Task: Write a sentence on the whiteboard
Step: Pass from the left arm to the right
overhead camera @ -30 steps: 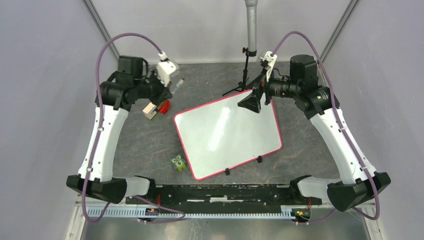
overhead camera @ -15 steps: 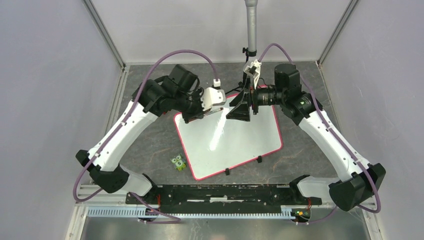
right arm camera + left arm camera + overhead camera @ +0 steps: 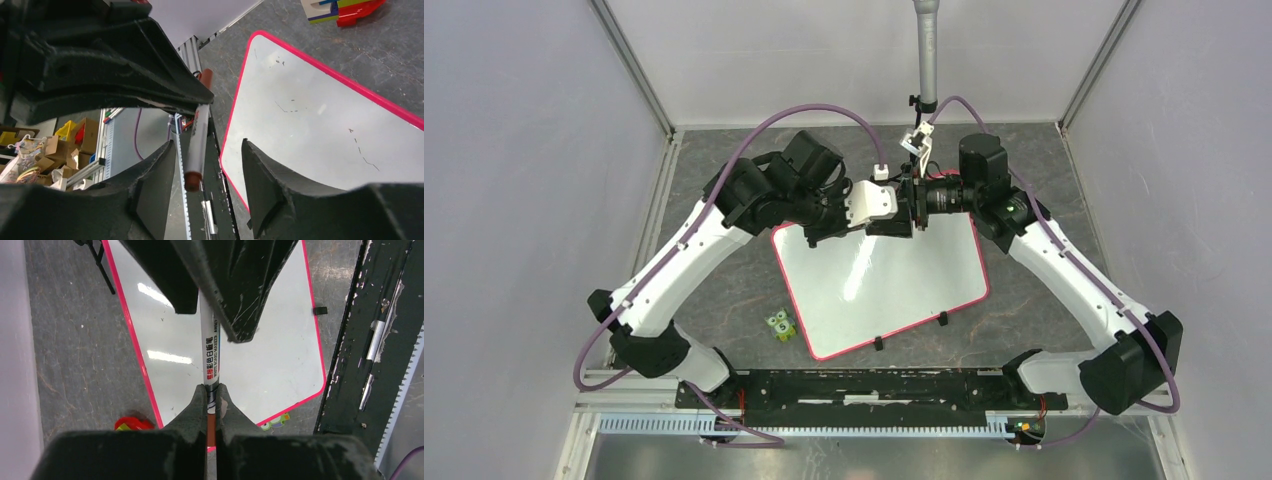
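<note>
On the table [image 3: 744,300] the big whiteboard [image 3: 879,285] lies flat in the middle, and above its far edge the left gripper [image 3: 212,400] squeezes a marker [image 3: 210,350] while the right gripper [image 3: 207,145] has its jaws apart around the other end.

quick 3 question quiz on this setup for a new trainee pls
1. Which grips the white marker pen with brownish-red ends: left tool or right tool?
2. True or false: the pink-framed white rectangular whiteboard already carries a full sentence.
3. The small green owl toy sits: A) beside the whiteboard, B) on it, C) in the right tool.
Key: 1 left tool; 2 false; 3 A.
</note>
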{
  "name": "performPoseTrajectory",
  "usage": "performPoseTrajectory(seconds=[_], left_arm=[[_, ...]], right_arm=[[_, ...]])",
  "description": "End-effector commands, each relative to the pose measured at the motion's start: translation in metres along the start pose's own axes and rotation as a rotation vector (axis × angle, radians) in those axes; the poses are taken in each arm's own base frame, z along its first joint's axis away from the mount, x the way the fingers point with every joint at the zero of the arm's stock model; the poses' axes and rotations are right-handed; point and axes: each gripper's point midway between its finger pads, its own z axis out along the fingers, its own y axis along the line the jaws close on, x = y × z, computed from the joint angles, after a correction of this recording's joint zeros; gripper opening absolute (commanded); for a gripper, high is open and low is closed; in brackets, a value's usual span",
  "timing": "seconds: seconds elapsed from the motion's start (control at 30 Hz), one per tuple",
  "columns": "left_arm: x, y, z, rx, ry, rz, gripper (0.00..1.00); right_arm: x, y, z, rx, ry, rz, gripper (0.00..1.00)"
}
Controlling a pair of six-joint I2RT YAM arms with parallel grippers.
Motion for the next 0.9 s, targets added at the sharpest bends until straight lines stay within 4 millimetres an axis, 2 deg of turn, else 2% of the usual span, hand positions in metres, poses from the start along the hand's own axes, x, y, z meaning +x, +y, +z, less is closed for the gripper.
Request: performPoseTrajectory(seconds=[0.0,0.3,0.67,0.77,0.87], left_arm=[[-0.013,0.005,-0.003,-0.02,-0.026,0.017,0.02],[-0.019,0.007,0.001,-0.024,-0.029,0.02,0.02],[-0.019,0.001,0.005,-0.016,-0.012,0.064,0.02],[-0.02,0.0,0.006,-0.013,-0.011,0.064,0.02],[-0.019,0.0,0.006,-0.016,-0.011,0.057,0.02]], right_arm=[[-0.014,0.009,0.007,-0.037,-0.045,-0.01,0.54],[-0.004,0.013,0.019,-0.062,-0.015,0.0,0.43],[-0.004,0.012,0.023,-0.068,-0.007,0.004,0.29],[-0.002,0.01,0.023,-0.062,-0.006,0.007,0.2],[-0.002,0.009,0.024,-0.058,-0.002,0.005,0.02]])
